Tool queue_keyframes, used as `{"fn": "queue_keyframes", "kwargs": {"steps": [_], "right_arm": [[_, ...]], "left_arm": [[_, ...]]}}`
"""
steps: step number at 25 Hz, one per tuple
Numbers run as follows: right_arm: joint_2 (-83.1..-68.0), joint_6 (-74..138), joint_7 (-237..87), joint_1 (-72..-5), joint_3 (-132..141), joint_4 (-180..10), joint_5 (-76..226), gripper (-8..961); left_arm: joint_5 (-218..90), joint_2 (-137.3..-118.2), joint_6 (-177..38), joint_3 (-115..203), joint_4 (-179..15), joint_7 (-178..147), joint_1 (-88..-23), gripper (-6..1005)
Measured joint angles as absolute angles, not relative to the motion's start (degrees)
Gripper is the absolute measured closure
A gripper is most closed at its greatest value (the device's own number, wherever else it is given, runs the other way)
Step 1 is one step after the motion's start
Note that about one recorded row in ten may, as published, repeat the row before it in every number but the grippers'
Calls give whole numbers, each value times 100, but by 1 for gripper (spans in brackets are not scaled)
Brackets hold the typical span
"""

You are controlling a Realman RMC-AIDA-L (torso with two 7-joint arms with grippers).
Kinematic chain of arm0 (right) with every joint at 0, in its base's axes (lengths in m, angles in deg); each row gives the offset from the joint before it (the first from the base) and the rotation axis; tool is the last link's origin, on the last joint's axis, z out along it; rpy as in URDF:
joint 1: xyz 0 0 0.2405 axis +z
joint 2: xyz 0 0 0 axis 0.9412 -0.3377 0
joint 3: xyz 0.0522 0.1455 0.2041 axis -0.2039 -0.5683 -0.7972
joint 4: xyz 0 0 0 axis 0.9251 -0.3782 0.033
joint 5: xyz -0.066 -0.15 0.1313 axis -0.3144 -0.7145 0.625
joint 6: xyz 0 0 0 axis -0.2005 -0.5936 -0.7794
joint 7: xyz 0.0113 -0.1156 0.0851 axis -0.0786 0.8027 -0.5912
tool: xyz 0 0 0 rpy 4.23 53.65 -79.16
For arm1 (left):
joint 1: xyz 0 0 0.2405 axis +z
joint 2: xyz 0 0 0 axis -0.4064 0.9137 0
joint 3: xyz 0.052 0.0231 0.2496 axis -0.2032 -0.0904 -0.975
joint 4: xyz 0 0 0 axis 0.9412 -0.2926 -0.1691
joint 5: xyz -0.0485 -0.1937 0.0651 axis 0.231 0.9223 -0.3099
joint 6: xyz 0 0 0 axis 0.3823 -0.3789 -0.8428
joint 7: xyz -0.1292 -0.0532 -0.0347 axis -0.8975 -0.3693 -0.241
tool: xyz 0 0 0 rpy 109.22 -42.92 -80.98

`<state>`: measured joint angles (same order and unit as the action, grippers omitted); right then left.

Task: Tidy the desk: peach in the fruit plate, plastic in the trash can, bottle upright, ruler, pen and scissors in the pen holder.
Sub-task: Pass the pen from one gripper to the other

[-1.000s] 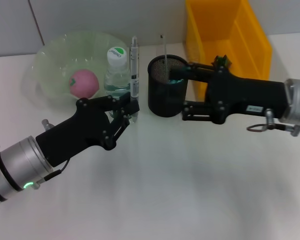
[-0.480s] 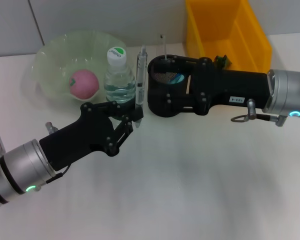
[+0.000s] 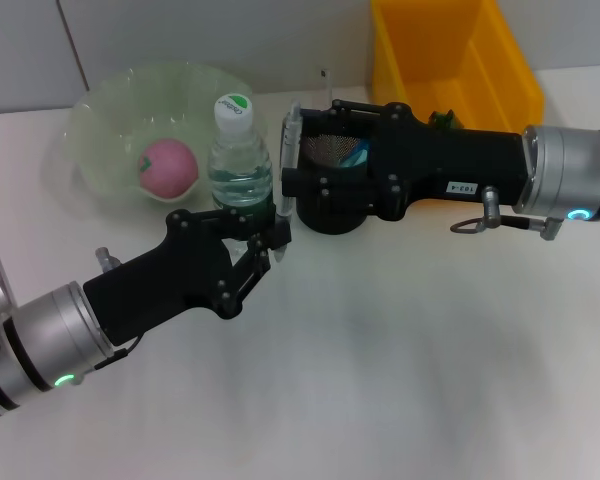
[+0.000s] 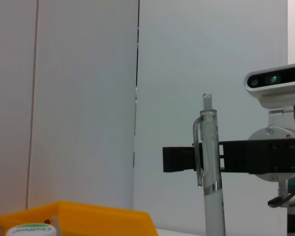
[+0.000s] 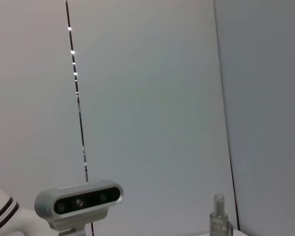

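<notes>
Clear plastic pen [image 3: 287, 160] stands upright, pinched by the left tool [image 3: 271, 232]; the right tool [image 3: 292, 180], spread around it, should clamp squarely before the left releases.

A white desk top [image 3: 380, 390] is seen across the near and middle part of the scene; its surface is plain and matt, and soft grey shadows are cast on it. At its far edge a pale grey panelled wall [image 3: 180, 30] is met. A dark seam [image 3: 72, 45] between two panels is seen at the far left, slightly slanted. In the left wrist view a thin dark panel joint [image 4: 137, 98] is shown running upright. In the right wrist view a slanted joint with small bright glints [image 5: 76, 98] is shown.
</notes>
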<state>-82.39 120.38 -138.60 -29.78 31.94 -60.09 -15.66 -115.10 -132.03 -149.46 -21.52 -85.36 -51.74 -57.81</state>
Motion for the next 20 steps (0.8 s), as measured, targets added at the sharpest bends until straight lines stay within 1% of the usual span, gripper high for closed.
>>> {"fn": "queue_keyframes", "kwargs": {"steps": [7, 13, 19, 20], "right_arm": [[-8239, 12008, -13860, -2948, 3193, -6009, -1566, 213], [-8239, 12008, -13860, -2948, 3193, -6015, -1560, 292], [-8239, 12003, -13860, -2945, 3201, -6023, -1503, 534], [-8239, 12002, -13860, -2942, 3202, -6025, -1502, 546]], "left_arm": [[-11512, -13203, -14896, -2201, -8552, -5174, -5782, 834], [-11512, -13203, -14893, -2201, -8556, -5174, -5782, 833], [-11511, -13203, -14893, -2206, -8557, -5174, -5782, 831], [-11511, -13203, -14893, -2206, -8557, -5174, -5782, 831]]}}
